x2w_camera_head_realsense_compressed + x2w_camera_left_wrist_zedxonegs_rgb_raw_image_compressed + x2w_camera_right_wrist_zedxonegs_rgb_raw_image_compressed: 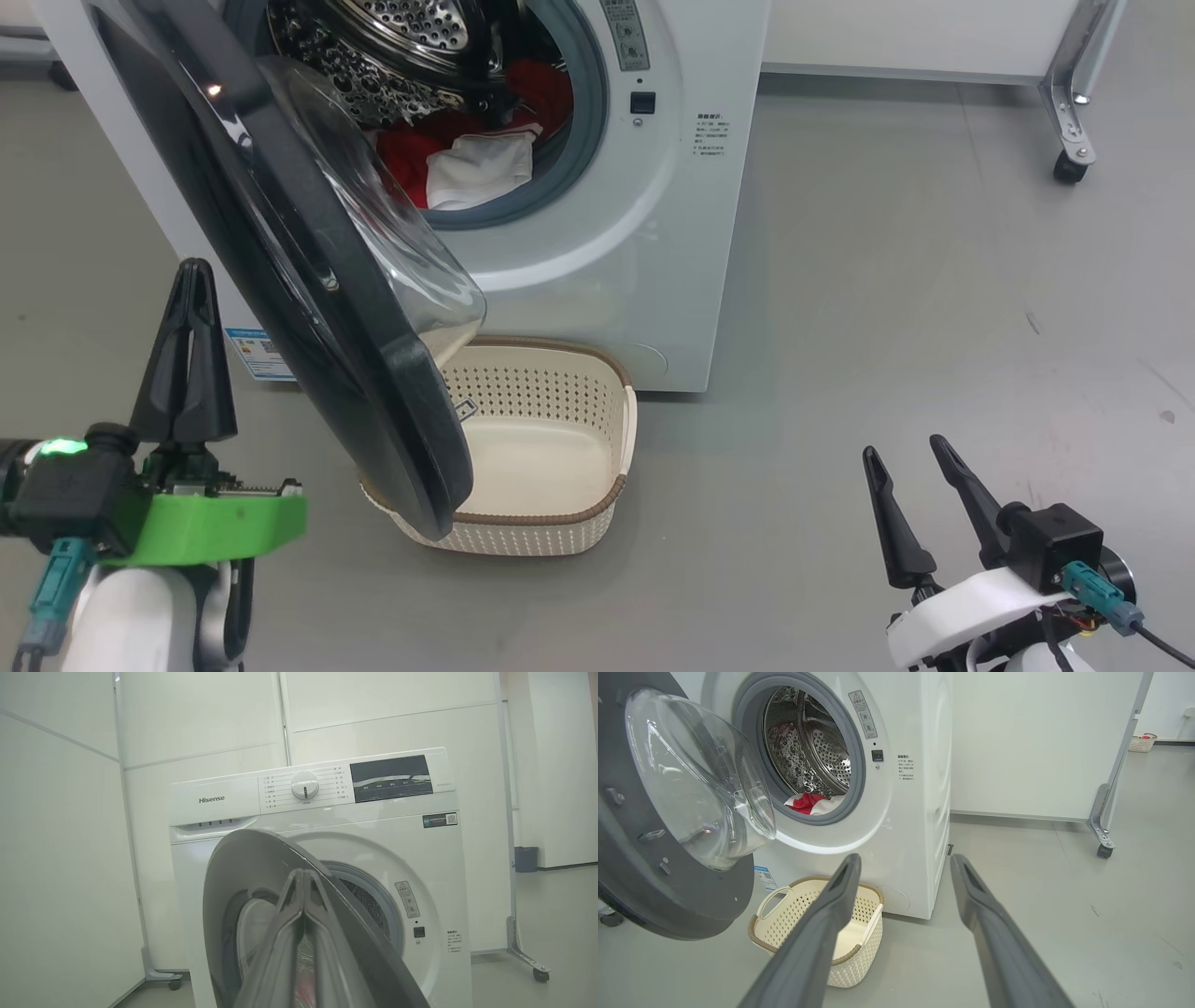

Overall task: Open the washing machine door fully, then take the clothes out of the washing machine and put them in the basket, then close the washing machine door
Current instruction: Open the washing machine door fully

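Note:
The washing machine (653,233) (383,826) (915,812) stands with its door (308,280) (247,877) (654,826) swung about halfway out on its left hinge. In the steel drum lie the clothes, a red garment (406,154) (805,801) and a white cloth (481,168). The cream basket (560,439) (784,910) sits on the floor under the door and holds nothing. My left gripper (191,280) (302,877) is shut and empty, to the left of the door's outer face. My right gripper (906,453) (903,861) hangs open at the lower right, well clear of the machine.
A white partition on a metal leg with a castor (1069,168) (1104,851) stands right of the machine. Grey floor (934,308) stretches open to the right. Another basket (1142,743) sits far back on the floor. A dark bin (526,858) is by the far wall.

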### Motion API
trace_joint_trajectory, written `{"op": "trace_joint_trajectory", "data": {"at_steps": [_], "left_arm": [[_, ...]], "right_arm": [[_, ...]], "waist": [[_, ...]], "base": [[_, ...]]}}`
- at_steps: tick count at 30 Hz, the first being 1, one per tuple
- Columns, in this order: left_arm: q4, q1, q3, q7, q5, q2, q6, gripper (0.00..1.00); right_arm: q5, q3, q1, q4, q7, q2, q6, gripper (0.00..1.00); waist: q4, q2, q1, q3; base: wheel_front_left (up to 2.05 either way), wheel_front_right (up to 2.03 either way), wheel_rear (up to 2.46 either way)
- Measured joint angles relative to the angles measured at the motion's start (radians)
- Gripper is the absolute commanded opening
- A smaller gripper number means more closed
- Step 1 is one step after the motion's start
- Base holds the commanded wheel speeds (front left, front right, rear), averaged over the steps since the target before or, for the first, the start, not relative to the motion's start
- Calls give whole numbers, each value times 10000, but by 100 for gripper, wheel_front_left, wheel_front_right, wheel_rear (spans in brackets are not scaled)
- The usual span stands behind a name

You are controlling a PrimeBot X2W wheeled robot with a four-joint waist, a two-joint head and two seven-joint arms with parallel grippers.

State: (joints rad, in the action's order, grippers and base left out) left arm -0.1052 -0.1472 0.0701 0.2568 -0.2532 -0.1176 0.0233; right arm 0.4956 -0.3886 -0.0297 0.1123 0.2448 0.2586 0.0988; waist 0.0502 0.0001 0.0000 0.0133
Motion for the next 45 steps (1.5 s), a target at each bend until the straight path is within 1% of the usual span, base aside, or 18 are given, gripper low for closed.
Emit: {"op": "trace_joint_trajectory", "data": {"at_steps": [4, 10, 13, 15, 24, 25, 29, 31, 40, 45], "left_arm": [[-190, -303, 138, -8, -19, -6, -59, 0], [-428, -573, 677, -251, -29, 155, -211, 0], [-579, -652, 1012, -384, -75, 305, -303, 0], [-581, -737, 1323, -539, -194, 433, -374, 0], [-265, -764, 2272, -1166, -215, 560, -545, 0], [-98, -764, 2437, -1335, -224, 602, -548, 0], [349, -718, 2623, -1653, -403, 648, -545, 0], [523, -643, 2631, -1810, -573, 648, -533, 0], [1630, -318, 2970, -2464, -1315, 690, -443, 0], [2128, -259, 2874, -2485, -1348, 692, -96, 0]], "right_arm": [[-54, 2, 2, 0, 0, -40, -10, 100], [-54, 73, 3, 6, 0, -56, -12, 100], [-77, 79, 8, 10, 0, -77, -86, 100], [-96, 90, 10, 19, 0, -102, -88, 100], [-142, 155, 16, 86, 0, -280, -102, 100], [-142, 178, 16, 107, 0, -293, -174, 100], [-146, 188, 22, 153, 0, -347, -190, 100], [-163, 167, 48, 171, 0, -385, -263, 100], [-238, 318, 105, 192, 0, -399, -274, 100], [-303, 328, 130, 242, 0, -407, -359, 100]], "waist": [[-64, 0, 0, 49], [-147, 0, 0, 128], [-203, 0, 0, 194], [-237, 0, 0, 231], [-360, 0, 0, 321], [-386, 0, 0, 339], [-455, 0, 0, 376], [-516, 0, 0, 395], [-707, 0, 0, 527], [-801, 0, 0, 577]], "base": [[0, 0, 0], [0, 0, 0], [0, 0, 0], [0, 0, 0], [0, 0, 0], [0, 0, 0], [0, 0, 0], [0, 0, 0], [0, 0, 0], [0, 0, 0]]}}
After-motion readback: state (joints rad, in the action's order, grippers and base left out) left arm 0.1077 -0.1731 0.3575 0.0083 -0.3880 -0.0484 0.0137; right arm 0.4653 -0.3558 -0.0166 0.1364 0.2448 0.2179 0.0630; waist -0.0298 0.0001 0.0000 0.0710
